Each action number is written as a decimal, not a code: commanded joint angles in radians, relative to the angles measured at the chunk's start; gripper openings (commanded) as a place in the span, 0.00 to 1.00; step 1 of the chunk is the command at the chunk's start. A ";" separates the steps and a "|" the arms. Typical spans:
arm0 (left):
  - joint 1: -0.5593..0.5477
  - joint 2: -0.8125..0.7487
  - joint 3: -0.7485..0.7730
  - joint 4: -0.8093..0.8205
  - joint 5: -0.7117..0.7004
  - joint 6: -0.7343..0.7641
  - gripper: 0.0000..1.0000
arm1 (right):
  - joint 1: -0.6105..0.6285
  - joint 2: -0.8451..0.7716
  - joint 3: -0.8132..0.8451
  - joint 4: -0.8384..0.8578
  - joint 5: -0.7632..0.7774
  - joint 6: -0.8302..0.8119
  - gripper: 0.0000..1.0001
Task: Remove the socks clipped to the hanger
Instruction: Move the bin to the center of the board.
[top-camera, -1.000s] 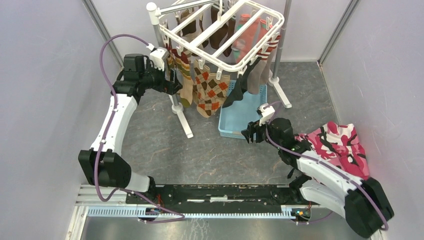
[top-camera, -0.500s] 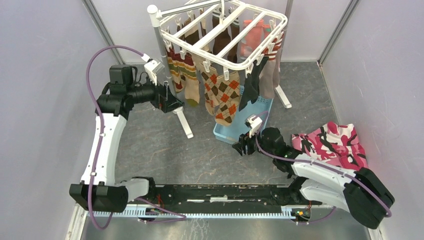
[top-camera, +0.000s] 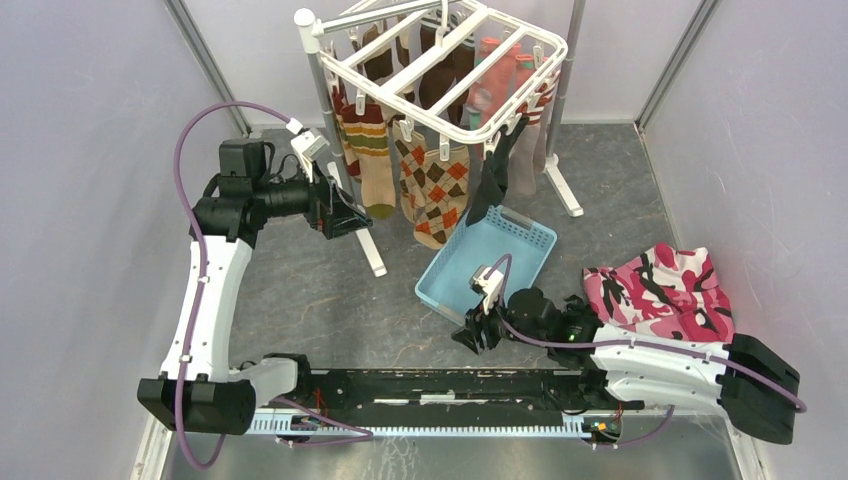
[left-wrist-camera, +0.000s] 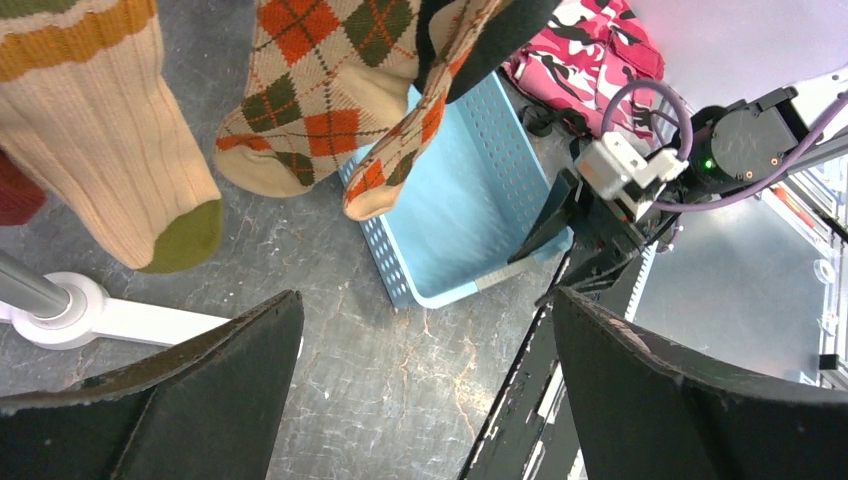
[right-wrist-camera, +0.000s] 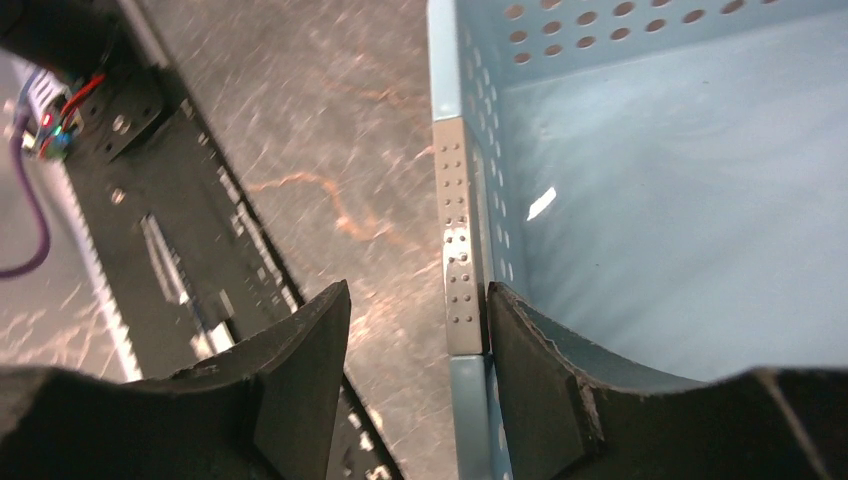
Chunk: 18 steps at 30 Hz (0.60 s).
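Position check: hanger (top-camera: 425, 118) hung at far centre, with socks (top-camera: 440, 190) clipped along its near rail. Each hung cuff up, toe down, so the long axis ran vertical. Striped sock (top-camera: 372, 175) was leftmost, argyle sock (left-wrist-camera: 320, 100) just right of it, and black sock (top-camera: 492, 190) further right over the basket (top-camera: 455, 250). My left gripper (top-camera: 352, 214) sat low beside the stand foot (left-wrist-camera: 100, 315), jaws fully wide, nothing held. The striped toe lay just right and far of it, the clips well above. My right gripper (right-wrist-camera: 418, 295) was at the basket's near rim, jaws part open astride the wall, one finger inside, one outside w/ floor showing in the gap, so no firm clamp seen. It was well apart from every sock. Judgement: left arm was the nearer. Its next move would need to climb along the sock's length toward the clip. No sock seen in basket.
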 joint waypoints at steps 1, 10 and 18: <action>-0.003 -0.046 0.010 -0.005 0.051 0.025 1.00 | 0.064 0.008 0.055 -0.036 0.059 0.009 0.59; -0.002 -0.071 0.023 -0.025 0.062 0.023 1.00 | 0.135 0.124 0.312 -0.073 0.168 -0.077 0.70; -0.003 -0.087 0.007 -0.061 0.076 0.057 1.00 | 0.059 0.055 0.554 -0.235 0.288 -0.186 0.95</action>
